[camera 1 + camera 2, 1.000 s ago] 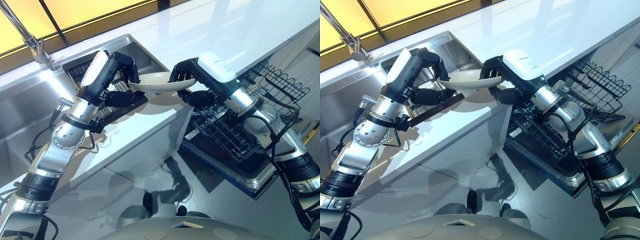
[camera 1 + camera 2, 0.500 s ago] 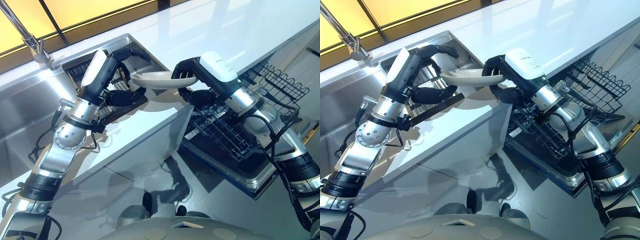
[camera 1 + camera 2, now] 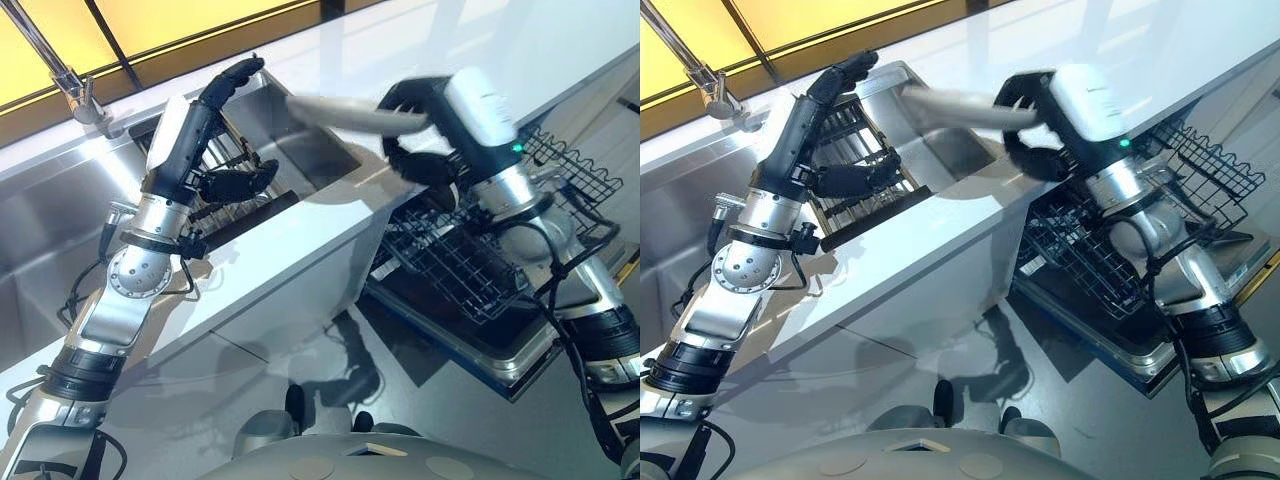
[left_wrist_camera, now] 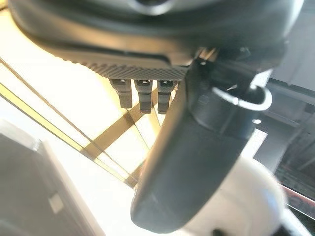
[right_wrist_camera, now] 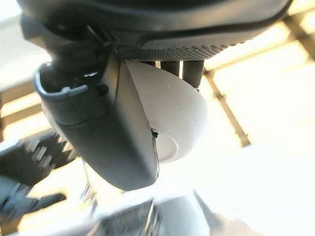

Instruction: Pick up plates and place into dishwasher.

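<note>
Pale ceramic is seen in the plate point(image 3: 345, 115), which is held above the sink's near corner, its rim pinched between the thumb and curled fingers of the right hand point(image 3: 425, 135). It is gripped by one edge and kept roughly upright, probably so that it can be swung across to the dishwasher rack point(image 3: 470, 255) and stood between the wire tines. The plate is carried well clear of the counter and touches nothing but that hand. The left hand point(image 3: 205, 130) is raised over the sink with its fingers spread and nearly straight, and nothing is held in it; it appears to be kept out of the plate's path. Beneath it a dark wire drying rack point(image 3: 855, 185) sits inside the stainless sink point(image 3: 40, 215), and a chrome tap point(image 3: 70, 85) rises at the back. A glossy white counter point(image 3: 300, 255) runs along the front, and the dishwasher's wire basket is drawn out on its open door beside the counter. Yellow panels with dark frames are seen behind.
</note>
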Available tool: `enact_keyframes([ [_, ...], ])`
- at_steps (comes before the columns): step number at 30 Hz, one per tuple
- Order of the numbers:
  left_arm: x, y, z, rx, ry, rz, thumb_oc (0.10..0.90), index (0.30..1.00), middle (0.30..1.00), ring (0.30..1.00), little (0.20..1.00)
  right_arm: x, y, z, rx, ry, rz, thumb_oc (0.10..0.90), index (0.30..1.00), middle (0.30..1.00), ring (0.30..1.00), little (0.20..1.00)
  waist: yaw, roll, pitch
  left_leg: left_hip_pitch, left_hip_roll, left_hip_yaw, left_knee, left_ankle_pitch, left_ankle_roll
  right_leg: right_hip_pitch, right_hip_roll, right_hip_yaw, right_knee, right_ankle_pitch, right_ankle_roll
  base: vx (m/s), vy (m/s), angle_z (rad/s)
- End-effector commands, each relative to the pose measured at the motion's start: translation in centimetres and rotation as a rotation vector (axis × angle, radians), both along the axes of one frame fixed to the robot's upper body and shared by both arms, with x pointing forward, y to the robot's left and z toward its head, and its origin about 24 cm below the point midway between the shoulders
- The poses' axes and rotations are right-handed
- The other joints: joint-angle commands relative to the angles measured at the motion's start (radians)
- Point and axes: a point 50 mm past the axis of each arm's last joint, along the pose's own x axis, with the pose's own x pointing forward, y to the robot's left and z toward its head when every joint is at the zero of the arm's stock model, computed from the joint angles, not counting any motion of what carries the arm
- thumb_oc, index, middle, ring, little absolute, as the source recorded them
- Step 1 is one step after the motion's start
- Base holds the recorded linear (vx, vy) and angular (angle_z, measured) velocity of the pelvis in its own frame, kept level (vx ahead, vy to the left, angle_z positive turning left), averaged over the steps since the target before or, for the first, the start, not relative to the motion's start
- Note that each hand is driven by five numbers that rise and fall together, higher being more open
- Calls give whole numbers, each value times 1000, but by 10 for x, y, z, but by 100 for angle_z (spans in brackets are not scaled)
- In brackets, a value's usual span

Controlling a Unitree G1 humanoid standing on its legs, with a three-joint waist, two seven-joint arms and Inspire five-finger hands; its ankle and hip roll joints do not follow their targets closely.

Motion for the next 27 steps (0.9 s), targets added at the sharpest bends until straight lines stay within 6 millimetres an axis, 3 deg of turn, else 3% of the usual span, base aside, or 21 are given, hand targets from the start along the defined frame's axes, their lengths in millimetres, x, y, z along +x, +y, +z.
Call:
enact_keyframes([
  [1, 3, 23, 32, -48, -150, 101, 800, 900, 900, 900, 900, -20, -27, 51, 194, -334, -50, 100, 300, 300, 300, 200, -6, 4, -107, 34, -49, 22, 28, -145, 10, -102, 40, 9, 141, -55, 62, 0, 0, 0],
  [6, 5, 41, 30, -58, -120, 185, 800, 900, 900, 900, 900, -28, -57, 54, 248, -392, -179, 100, 300, 300, 300, 200, -20, 3, -111, 36, -48, 35, 29, -149, 12, -105, 40, 18, 141, -57, 65, 4, 1, -2],
  [12, 5, 58, 27, -142, -82, 238, 800, 900, 900, 900, 900, -36, -91, 48, 328, -345, -297, 100, 300, 300, 300, 200, -37, 1, -114, 39, -44, 48, 26, -151, 12, -108, 42, 31, 145, -59, 66, 2, 0, -1],
  [18, -1, 79, 7, -305, -29, 307, 800, 900, 900, 900, 900, -52, -129, 10, 553, -200, -385, 100, 300, 300, 300, 200, -60, 3, -109, 44, -39, 69, 21, -151, 16, -119, 40, 39, 161, -60, 70, 23, -4, -2],
  [27, -17, 100, -26, -405, 60, 404, 800, 900, 900, 900, 900, -60, -140, -53, 618, 59, -470, 100, 300, 300, 300, 200, -75, 6, -90, 45, -33, 89, 25, -152, 21, -131, 35, 29, 184, -67, 69, 14, -6, -7],
])
